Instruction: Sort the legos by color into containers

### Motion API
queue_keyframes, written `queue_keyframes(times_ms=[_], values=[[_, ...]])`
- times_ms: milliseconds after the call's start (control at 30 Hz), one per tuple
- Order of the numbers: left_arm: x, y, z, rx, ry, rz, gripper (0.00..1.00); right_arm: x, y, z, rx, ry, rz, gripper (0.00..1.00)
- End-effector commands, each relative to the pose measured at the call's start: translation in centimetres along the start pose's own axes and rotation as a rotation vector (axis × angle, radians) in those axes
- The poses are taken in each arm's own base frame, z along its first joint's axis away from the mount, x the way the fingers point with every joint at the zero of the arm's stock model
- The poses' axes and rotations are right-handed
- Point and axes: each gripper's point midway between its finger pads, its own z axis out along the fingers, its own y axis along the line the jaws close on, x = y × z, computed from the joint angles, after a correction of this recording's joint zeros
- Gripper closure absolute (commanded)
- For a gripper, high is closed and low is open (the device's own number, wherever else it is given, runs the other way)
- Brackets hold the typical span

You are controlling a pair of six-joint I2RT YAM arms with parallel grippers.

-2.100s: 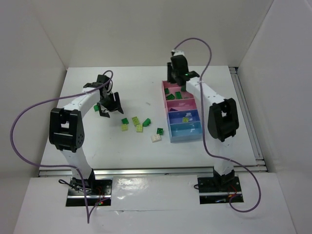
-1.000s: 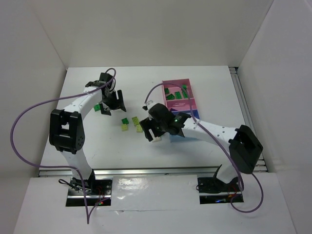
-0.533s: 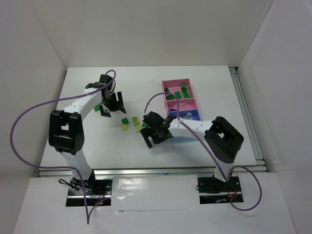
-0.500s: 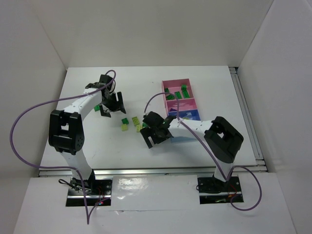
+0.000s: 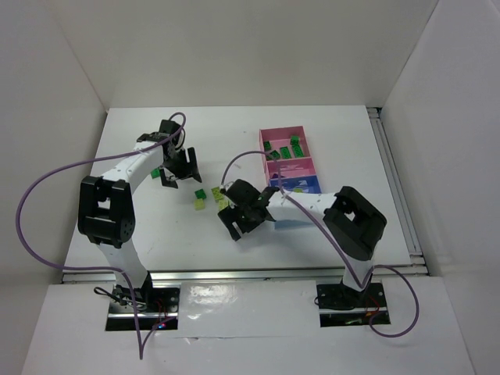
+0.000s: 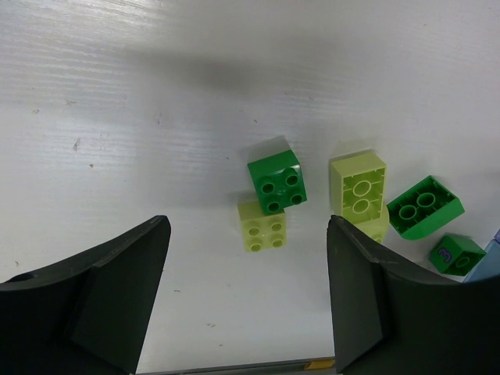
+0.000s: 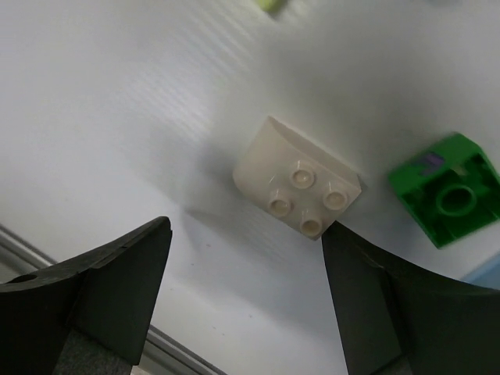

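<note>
Straddling the cream-white lego (image 7: 301,187), right gripper (image 7: 246,269) fingers (image 7: 101,289) are spread wide, nothing pinched. Brick lies studs-up on table, just beside a dark green lego (image 7: 447,195), near containers (image 5: 283,130). Prob. light, stiff, slick plastic w/ one curved edge, so pinch the flat sides, low. Left gripper (image 6: 246,293) fingers also spread, empty.

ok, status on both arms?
Left gripper open, empty. Right gripper open, poised over cream brick, not gripped. Green brick close beside it, not touching.
</note>
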Motion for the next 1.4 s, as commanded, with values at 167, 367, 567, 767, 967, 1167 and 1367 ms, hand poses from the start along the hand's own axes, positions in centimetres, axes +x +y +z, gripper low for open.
queue_keyframes(times_ms=[167, 367, 567, 767, 967, 1167, 1367], values=[[-0.3, -0.1, -1.2, 0.002, -0.039, -0.005, 0.15, -3.0, 3.5, -1.3, -0.117, -0.134, -0.132, 0.20], [-0.2, 0.1, -1.3, -0.006, -0.043, -0.005, 0.15, -1.8, -0.4, 0.7, 0.101, -0.040, -0.126, 0.13], [0.0, 0.6, -1.1, -0.013, -0.037, -0.014, 0.15, -2.7, -1.1, 1.8, 0.146, -0.066, -0.168, 0.15], [-0.2, 0.5, -1.4, -0.009, -0.045, -0.013, 0.15, -4.3, -0.7, 2.6, 0.113, -0.100, -0.187, 0.28], [-0.2, 0.6, -1.4, -0.017, -0.049, -0.014, 0.15, -4.6, 0.0, 2.3, 0.076, -0.111, -0.197, 0.41], [-0.6, 0.3, -1.2, -0.008, -0.048, -0.013, 0.15, -5.6, -0.8, -0.4, 0.130, -0.159, -0.182, 0.74], [-0.8, 0.1, -1.0, -0.003, -0.036, -0.014, 0.15, -8.5, -2.5, -6.4, 0.253, -0.314, -0.108, 0.74]])
